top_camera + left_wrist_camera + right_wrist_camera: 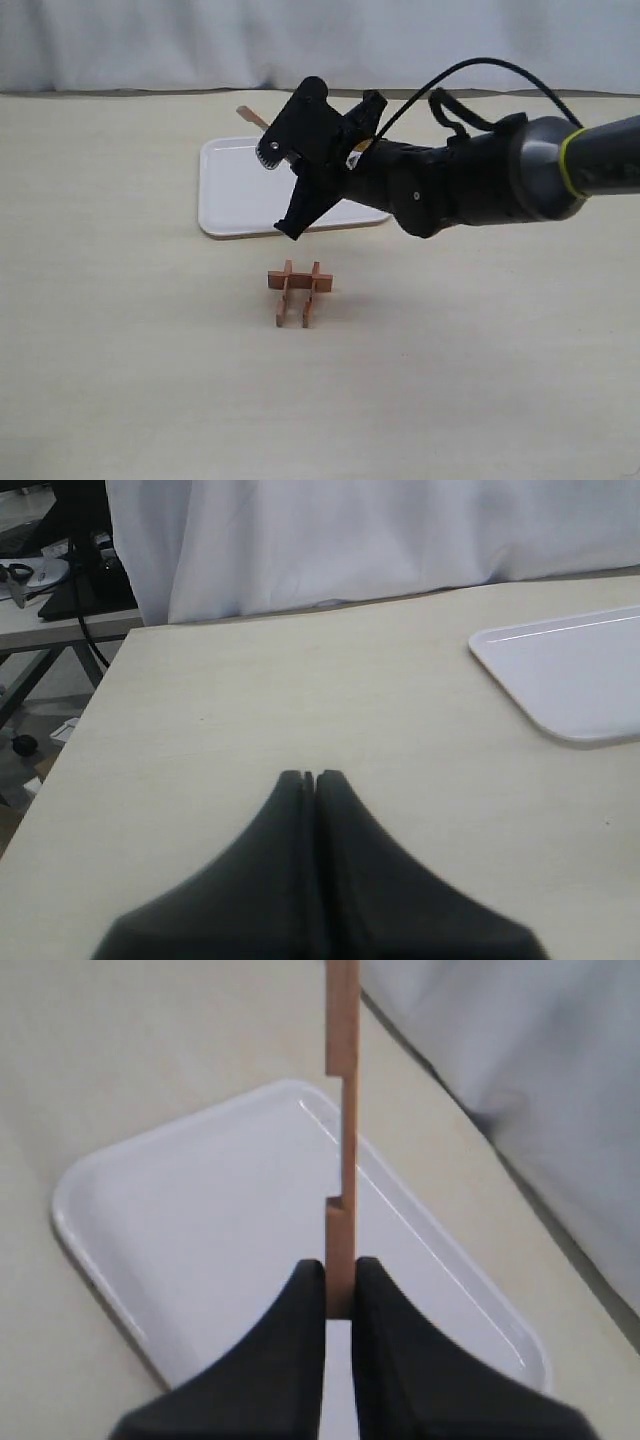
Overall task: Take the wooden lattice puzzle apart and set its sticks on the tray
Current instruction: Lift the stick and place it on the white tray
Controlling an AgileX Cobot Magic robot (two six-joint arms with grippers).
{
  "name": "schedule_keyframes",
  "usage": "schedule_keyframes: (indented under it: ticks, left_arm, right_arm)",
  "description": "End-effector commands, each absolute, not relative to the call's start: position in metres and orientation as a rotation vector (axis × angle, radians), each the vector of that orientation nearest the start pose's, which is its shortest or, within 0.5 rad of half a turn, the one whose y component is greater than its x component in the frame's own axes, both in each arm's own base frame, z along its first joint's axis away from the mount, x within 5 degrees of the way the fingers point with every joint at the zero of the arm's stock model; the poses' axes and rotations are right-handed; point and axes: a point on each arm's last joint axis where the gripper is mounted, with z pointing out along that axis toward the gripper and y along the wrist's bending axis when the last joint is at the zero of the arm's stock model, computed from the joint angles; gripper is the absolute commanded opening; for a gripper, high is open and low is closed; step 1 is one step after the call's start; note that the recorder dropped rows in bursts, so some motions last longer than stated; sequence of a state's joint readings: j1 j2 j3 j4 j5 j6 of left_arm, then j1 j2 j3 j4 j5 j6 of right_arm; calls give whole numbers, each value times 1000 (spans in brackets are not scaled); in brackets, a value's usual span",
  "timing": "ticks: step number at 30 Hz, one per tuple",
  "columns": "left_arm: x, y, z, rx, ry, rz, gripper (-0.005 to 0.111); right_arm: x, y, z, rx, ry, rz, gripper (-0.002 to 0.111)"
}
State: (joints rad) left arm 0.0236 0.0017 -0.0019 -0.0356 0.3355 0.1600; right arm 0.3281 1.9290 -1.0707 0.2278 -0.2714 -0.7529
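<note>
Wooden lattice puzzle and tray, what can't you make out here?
- Exterior view: wooden lattice puzzle too small to see its joints; right arm hides part of the tray.
- Right wrist view: stick's end cut off by the frame; right gripper covers its other end.
- Left wrist view: tray cut off.

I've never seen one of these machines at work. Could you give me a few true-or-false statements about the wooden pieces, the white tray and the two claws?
1. The right gripper is shut on a notched wooden stick. True.
2. That stick lies flat on the tray. False: it is held in the air over the tray.
3. The rest of the wooden lattice puzzle sits on the tray. False: it stands on the table, apart from the tray.
4. The left gripper is shut and empty. True.
</note>
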Motion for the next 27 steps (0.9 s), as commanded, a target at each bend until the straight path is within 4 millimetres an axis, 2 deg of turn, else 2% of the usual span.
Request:
schedule_keyframes:
  ticks: [1,3,7,9,13,16,18,19,23,27]
  left_arm:
    - [54,0,184,103,1803,96,0]
    - [54,0,184,103,1803,96,0]
    - [54,0,184,101,1803,94,0]
    - [54,0,184,101,1803,94,0]
    - [54,0,184,102,1806,94,0]
    - [54,0,184,102,1806,94,0]
    - [54,0,184,102,1806,94,0]
    - [54,0,184,102,1806,94,0]
    - [54,0,184,102,1806,94,0]
    - [54,0,184,102,1806,94,0]
  right_arm:
    - [402,119,156,-591,1864,-224,5]
    - [408,111,145,-447,1908,-244,5]
    - [424,111,120,-436,2121,-156,5]
    - [430,114,120,-408,2139,-121,15]
    - [431,115,122,-366,2165,-81,45]
    - [428,118,121,-402,2204,-38,48]
    - [424,122,133,-492,2213,-4,48]
    - [419,125,146,-548,2207,27,48]
    - [409,129,179,-613,2180,91,48]
    - [398,130,199,-803,2159,89,48]
